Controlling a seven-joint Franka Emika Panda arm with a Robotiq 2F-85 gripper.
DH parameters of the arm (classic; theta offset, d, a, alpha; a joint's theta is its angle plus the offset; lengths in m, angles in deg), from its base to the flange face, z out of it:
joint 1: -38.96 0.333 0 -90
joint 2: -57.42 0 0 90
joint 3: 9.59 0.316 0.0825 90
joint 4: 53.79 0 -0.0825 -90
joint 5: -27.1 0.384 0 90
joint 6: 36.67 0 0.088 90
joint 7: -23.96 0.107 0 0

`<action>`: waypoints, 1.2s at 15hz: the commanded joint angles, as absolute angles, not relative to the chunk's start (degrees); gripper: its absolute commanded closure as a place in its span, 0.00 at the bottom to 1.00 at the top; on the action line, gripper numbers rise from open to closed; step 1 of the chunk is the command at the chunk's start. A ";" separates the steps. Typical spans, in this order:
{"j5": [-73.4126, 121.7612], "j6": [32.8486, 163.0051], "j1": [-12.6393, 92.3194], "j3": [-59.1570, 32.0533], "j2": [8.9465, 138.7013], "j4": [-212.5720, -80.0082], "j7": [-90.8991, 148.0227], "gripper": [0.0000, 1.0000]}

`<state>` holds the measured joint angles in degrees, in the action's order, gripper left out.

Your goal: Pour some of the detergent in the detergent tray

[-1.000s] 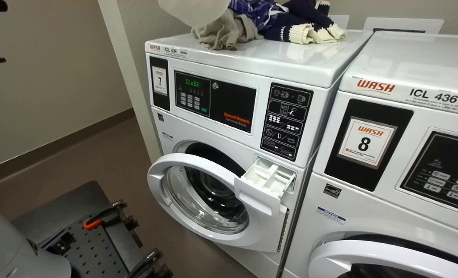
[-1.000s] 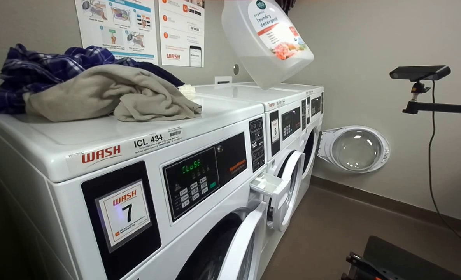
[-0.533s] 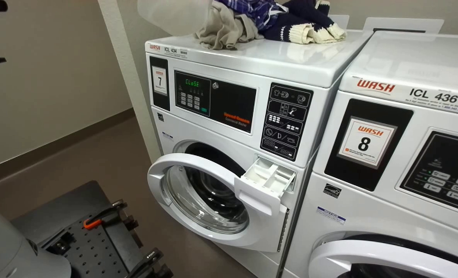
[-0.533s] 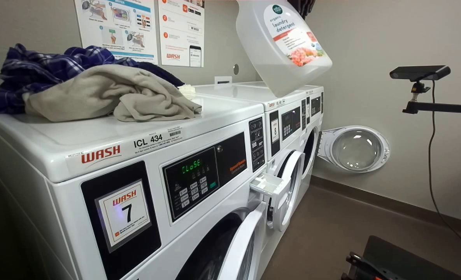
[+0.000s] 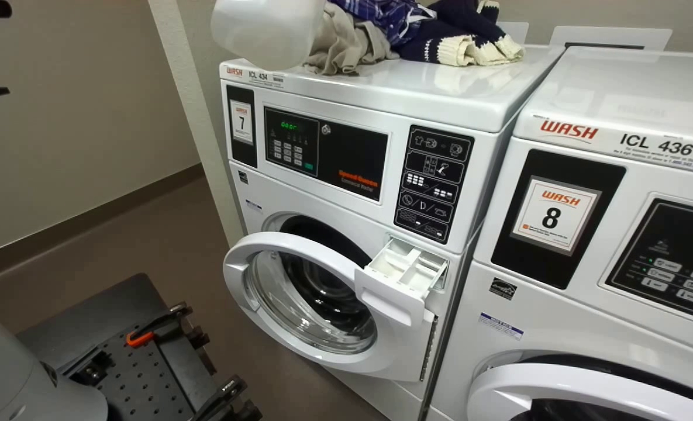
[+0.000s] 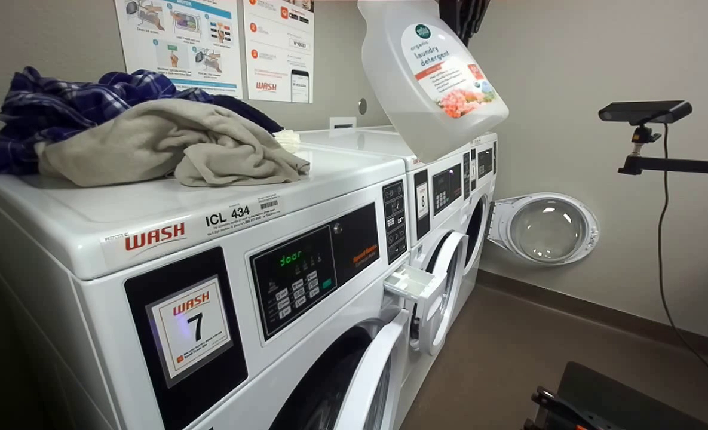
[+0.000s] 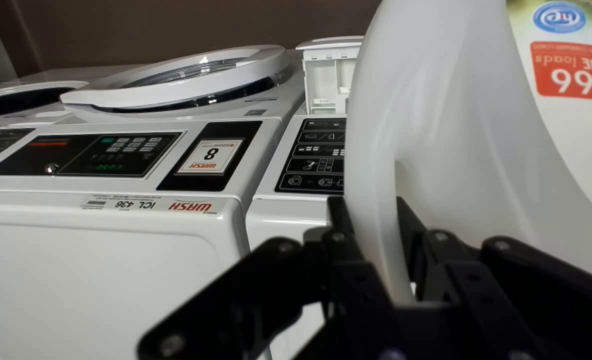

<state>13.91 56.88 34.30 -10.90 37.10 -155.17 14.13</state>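
Observation:
A translucent white detergent bottle (image 6: 425, 77) hangs tilted in the air in front of the washers, with liquid in its lower part. Its base (image 5: 267, 35) also shows at the top of an exterior view. Its top and cap are out of view. In the wrist view my gripper (image 7: 369, 210) is shut on the bottle's handle (image 7: 370, 150), a finger on each side. The white detergent tray (image 5: 390, 298) is pulled out of washer 7 and divided into compartments. It also shows in an exterior view (image 6: 410, 280) and, partly behind the bottle, in the wrist view (image 7: 320, 82). The bottle is higher than the tray.
Washer 7's round door (image 5: 299, 242) stands open beside the tray. Clothes (image 6: 168, 143) lie on washer 7's top. Washer 8 (image 5: 615, 105) stands beside it, its door open. A camera on a stand (image 6: 646, 111) and a black mounting plate (image 5: 141, 374) stand opposite the washers.
The bottle has moved rightward and lower in one exterior view, and leftward and lower in another. It stays in my grip. Washer 7's display has changed from "CLOSE" to "door". The tray has not moved.

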 commanded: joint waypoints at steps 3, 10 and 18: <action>13.62 56.62 35.27 -11.63 37.23 -154.89 14.35 0.76; 13.62 56.62 35.27 -11.64 37.23 -154.89 14.35 0.76; 11.87 56.71 34.66 -12.68 37.06 -155.73 12.95 0.94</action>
